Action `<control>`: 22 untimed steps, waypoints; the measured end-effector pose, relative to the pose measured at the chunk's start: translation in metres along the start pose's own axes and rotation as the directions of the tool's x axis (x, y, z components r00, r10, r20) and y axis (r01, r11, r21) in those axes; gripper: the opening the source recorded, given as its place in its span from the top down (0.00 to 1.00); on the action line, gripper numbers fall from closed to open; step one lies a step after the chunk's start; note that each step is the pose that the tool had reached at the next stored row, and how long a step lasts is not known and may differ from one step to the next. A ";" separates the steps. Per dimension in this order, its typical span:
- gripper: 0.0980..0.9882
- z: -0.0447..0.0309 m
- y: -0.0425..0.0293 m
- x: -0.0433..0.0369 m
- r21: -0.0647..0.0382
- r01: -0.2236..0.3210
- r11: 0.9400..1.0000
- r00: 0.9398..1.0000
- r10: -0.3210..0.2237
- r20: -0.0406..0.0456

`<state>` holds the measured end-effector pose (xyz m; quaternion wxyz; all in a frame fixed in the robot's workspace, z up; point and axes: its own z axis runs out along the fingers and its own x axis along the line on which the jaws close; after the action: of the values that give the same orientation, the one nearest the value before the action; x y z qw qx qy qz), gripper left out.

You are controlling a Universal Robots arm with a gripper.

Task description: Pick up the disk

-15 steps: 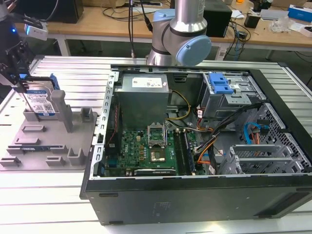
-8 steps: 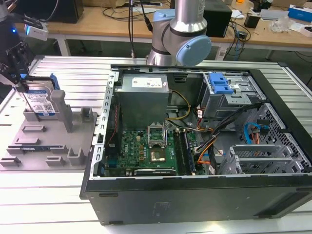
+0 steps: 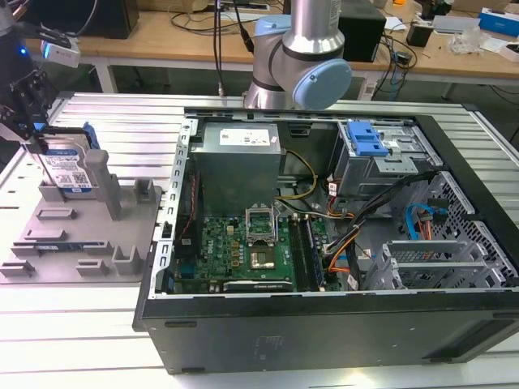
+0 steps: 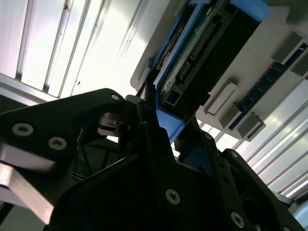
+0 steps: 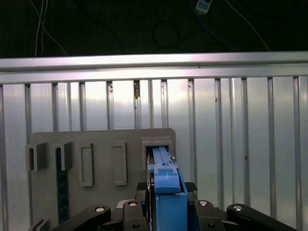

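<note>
Here, at the exterior view's left, the tool (image 3: pixel 39 152) is clenched on the disk (image 3: pixel 71 168), which stands upright on its edge in the grey fixture (image 3: pixel 57 243) on the worktop (image 3: pixel 81 340). In the first wrist view its fingers (image 5: pixel 197 208) press the blue rail (image 5: pixel 166 185) from both sides. Just beside the disk rises a grey post (image 3: pixel 99 174), and further right lies the open computer case (image 3: pixel 324 324) with its blue-latched drive cage (image 3: pixel 369 142).

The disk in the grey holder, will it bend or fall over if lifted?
Probably stiff: the disk looks like a flat metal slab. Likely heavy for its size. It stands on edge in the grey holder, so freed from its slot it might tip.
</note>
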<state>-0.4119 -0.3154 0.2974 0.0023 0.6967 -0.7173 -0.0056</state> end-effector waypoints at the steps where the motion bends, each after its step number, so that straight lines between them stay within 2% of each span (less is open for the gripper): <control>1: 0.69 0.0001 0.0000 0.0000 0.000 0.000 1.000 1.000 0.000 0.000; 15: 0.70 0.0001 0.0000 0.0000 0.000 0.000 1.000 1.000 0.000 0.000; 22: 0.70 -0.0087 0.0001 0.0003 0.000 0.001 1.000 1.000 -0.001 0.000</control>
<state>-0.4119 -0.3158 0.3061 0.0024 0.6969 -0.7171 -0.0056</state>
